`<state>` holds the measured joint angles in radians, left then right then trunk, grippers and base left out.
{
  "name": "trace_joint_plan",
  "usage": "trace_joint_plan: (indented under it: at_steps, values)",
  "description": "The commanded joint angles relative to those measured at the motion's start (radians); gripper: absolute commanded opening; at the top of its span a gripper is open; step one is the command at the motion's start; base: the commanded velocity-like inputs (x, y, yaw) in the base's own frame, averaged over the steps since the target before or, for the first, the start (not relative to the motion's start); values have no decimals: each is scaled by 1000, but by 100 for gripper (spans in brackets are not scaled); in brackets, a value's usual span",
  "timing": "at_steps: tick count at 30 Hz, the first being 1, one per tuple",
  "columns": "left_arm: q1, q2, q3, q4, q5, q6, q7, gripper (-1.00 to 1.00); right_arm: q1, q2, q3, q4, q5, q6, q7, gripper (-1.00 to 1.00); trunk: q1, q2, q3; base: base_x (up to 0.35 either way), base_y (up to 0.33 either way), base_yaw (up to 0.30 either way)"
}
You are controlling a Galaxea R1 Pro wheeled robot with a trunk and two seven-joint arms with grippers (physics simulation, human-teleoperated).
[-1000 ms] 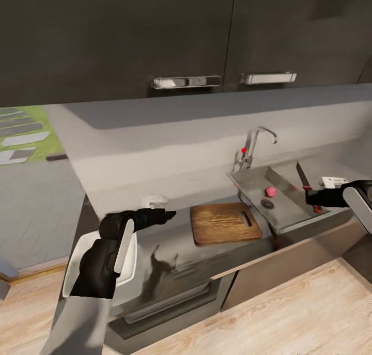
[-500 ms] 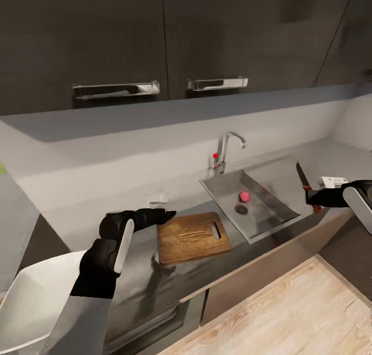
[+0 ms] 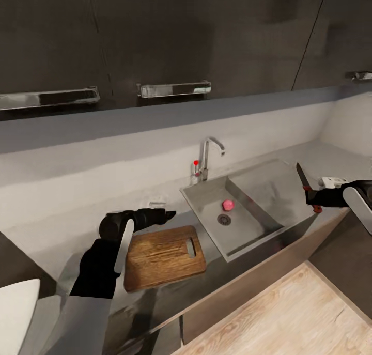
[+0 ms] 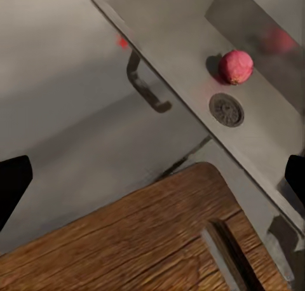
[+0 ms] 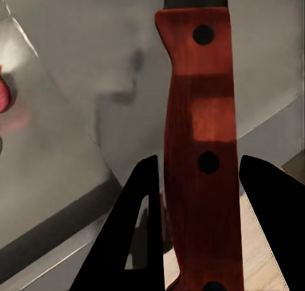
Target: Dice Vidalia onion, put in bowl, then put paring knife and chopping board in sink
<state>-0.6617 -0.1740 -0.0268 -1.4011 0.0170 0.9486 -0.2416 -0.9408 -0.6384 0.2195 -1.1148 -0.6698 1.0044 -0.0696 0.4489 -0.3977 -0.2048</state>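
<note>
The pink-red Vidalia onion (image 3: 227, 204) (image 4: 236, 67) lies in the steel sink (image 3: 248, 228) beside the round drain (image 3: 223, 219). Left of the sink, the brown chopping board (image 3: 163, 257) (image 4: 146, 246) lies flat on the grey countertop (image 3: 62, 241). My left gripper (image 3: 168, 214) (image 4: 152, 183) hovers open above the board's far edge, holding nothing. Over the counter right of the sink, my right gripper (image 3: 313, 199) (image 5: 206, 240) is shut on the paring knife (image 3: 305, 182) by its reddish handle (image 5: 202, 157), blade pointing up and away. The white bowl (image 3: 15, 313) is cut off by the lower left corner.
A curved chrome faucet (image 3: 207, 156) with a red knob stands behind the sink. Dark wall cabinets with steel handles (image 3: 173, 89) hang over the counter. Wooden floor (image 3: 289, 319) lies in front of the dark cabinet fronts.
The camera has swung, so the sink, board and bowl have all slid left in the picture. Both arms hold the same pose, the knife still gripped.
</note>
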Motion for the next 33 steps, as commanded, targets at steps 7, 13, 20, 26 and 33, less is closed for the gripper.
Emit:
trace_joint_plan:
  at_steps: [7, 13, 20, 26, 33]
  values:
    - [-1, 0, 1, -1, 1, 6, -1, 100, -2, -1, 14, 0, -8, 2, -7, -100, 1, -2, -2, 164, -271, 133]
    - [-1, 0, 1, -1, 1, 6, -1, 100, -2, -1, 15, -1, -8, 2, -7, -100, 1, -2, -2, 17, -303, 102]
    - [-1, 0, 1, -1, 1, 6, -1, 100, -2, -1, 15, 0, -8, 2, -7, -100, 1, -2, -2, 1, -308, 7]
    - [-1, 0, 1, -1, 1, 6, 1, 100, -1, 0, 15, 0, -8, 2, -7, -100, 1, -2, -2, 0, -312, 142]
    - [-1, 0, 1, -1, 1, 5, 1, 100, -1, 0, 15, -1, -8, 2, -7, -100, 1, -2, -2, 23, -313, 226]
